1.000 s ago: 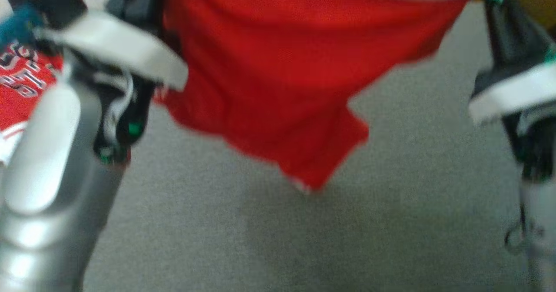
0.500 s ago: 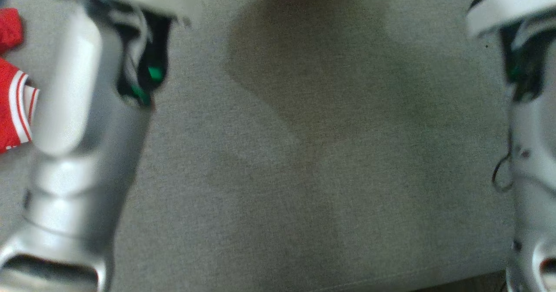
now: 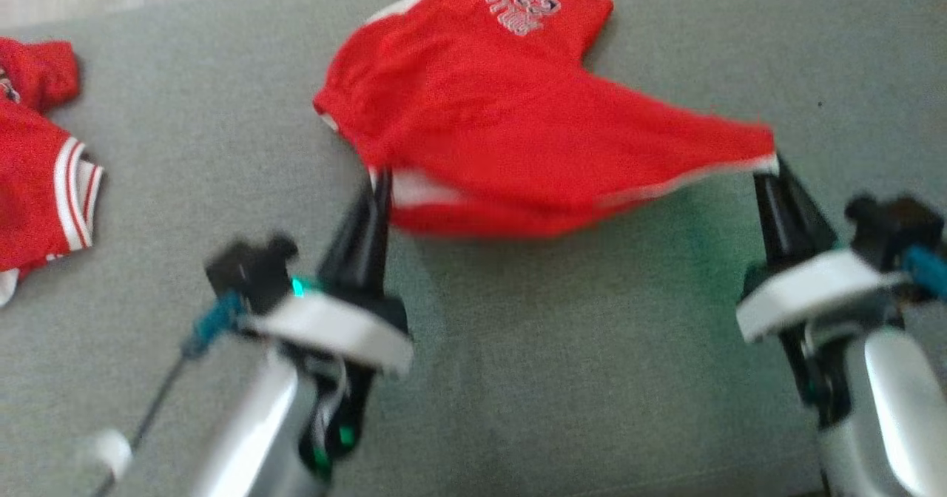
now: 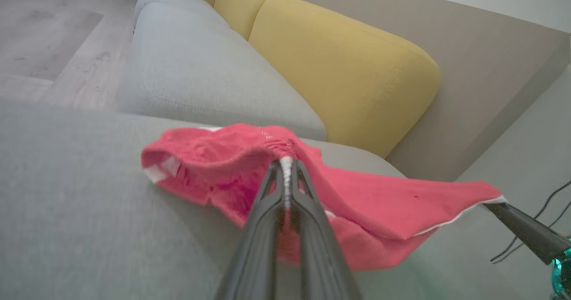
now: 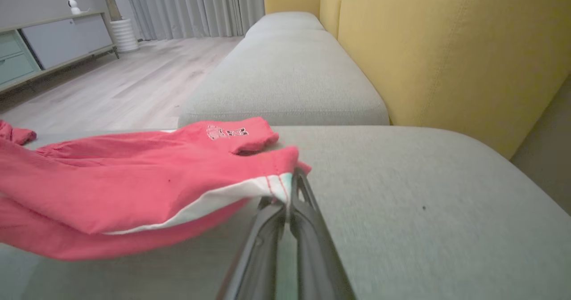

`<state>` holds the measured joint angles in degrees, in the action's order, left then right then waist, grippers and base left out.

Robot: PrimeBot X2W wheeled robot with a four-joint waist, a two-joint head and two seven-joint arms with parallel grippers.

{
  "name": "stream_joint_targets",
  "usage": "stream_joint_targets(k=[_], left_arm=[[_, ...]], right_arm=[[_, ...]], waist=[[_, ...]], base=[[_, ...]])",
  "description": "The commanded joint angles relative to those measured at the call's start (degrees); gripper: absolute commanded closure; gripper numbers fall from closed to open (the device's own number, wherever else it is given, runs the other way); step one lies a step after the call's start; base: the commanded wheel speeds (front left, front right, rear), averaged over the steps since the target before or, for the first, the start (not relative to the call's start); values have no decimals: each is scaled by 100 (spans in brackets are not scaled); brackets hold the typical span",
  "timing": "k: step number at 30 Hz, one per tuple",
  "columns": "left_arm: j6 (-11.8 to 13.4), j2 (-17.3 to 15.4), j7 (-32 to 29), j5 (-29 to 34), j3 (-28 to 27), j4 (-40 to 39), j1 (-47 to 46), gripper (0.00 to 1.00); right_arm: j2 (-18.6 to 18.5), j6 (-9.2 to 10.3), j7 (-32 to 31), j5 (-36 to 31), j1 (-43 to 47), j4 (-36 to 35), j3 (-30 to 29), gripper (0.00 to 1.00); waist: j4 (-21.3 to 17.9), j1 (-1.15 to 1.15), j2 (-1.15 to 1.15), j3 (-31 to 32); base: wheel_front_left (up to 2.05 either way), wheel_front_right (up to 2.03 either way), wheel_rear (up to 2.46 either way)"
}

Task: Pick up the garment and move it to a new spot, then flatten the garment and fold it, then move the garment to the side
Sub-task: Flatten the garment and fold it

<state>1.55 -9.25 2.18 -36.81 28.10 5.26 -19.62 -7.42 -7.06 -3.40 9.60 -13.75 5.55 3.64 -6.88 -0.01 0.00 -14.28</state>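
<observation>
A red garment [image 3: 510, 120] with white trim and a small printed logo lies spread across the grey cushion [image 3: 562, 379], its near edge lifted off the surface. My left gripper [image 3: 379, 179] is shut on the garment's near left corner, and in the left wrist view its fingers [image 4: 285, 175] pinch a white-trimmed bunch of red cloth [image 4: 250, 166]. My right gripper [image 3: 769, 166] is shut on the near right corner; in the right wrist view the white hem [image 5: 250, 193] sits clamped between its fingers. The far part with the logo [image 5: 225, 132] rests on the cushion.
A second red garment [image 3: 37, 171] with white stripes lies at the left edge of the cushion. Yellow back cushions [image 4: 339, 68] and another grey seat [image 5: 285, 81] stand beyond. Wooden floor [image 5: 125, 77] lies past the sofa, with a cabinet [image 5: 40, 45] against the wall.
The head camera has swung, so the whole picture shifted. The garment hung high between my grippers a second ago; now it is lowered, its far part resting on the cushion.
</observation>
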Motion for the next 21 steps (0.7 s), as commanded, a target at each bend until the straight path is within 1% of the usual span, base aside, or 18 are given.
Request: stream_joint_targets(k=[1,2,3,5,8,10,14,17,21], left_arm=[[49,-129,101,-1,-91,-348,244,100],[83,-126,138,-22,-61,-444,460,100],[83,-126,138,-22,-61,-444,460,100],[159,-121,235,-38,-4,-686,857,100],[244,-111,249,-76,168,-1093,1409,100],[326,-122,205,-89,288,-1351,1740,100],[483,-180,36,-101,502,-1779,2229,100],[567,-173,-63,-140,590,-1948,2404,100],[649,-79,-144,-223,613,-1917,2413,100]], right_arm=[[-41,-43,-73,-1,221,-417,37,100],[-43,-43,-117,-16,410,-545,-16,100],[-43,-43,-117,-16,410,-545,-16,100],[-29,-43,-267,-34,797,-870,-77,100],[18,-43,-600,25,1403,-1531,-259,100],[-30,-43,-896,-53,1815,-2023,-421,100],[-64,-43,-1479,-186,2459,-2832,-693,100],[-56,-43,-1761,-174,2680,-3118,-791,100],[-87,-43,-1930,-29,2570,-3012,-805,100]], waist=[[28,1,0,242],[28,1,0,342],[28,1,0,342],[17,1,0,531],[23,1,0,794],[43,1,0,951],[135,1,0,1096],[243,1,0,1044],[413,1,0,818]], base=[[0,0,0],[0,0,0],[0,0,0],[0,0,0],[0,0,0],[0,0,0],[0,0,0],[0,0,0],[0,0,0]])
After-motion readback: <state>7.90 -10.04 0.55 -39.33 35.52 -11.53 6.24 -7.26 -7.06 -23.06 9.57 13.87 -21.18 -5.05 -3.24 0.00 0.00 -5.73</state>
